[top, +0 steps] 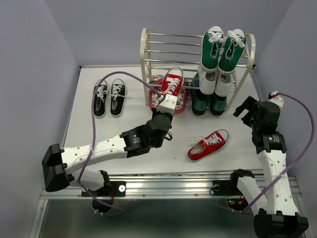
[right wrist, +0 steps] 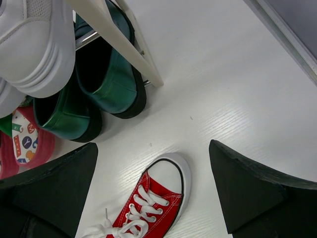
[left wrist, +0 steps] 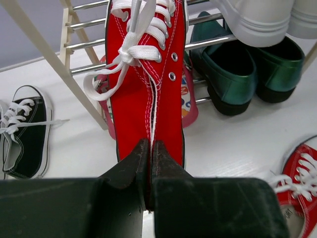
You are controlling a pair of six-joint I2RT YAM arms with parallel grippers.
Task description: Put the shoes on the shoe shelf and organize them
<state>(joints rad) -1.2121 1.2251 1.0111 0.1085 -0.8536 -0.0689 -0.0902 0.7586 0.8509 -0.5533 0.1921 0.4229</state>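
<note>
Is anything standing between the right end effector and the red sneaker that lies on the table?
Nothing visible does. The open right end effector looks straight at the red sneaker, which lies on the table apart from the green boots.

The left arm lies low and stretched forward and to the right from its base, elbow near the front left corner of the table, wrist raised. Its gripper has the two dark fingers pressed almost together, pinching the heel of a red sneaker. The right arm stands up from its base and leans forward, its gripper pointing down and left with the fingers spread wide, holding nothing.
</note>
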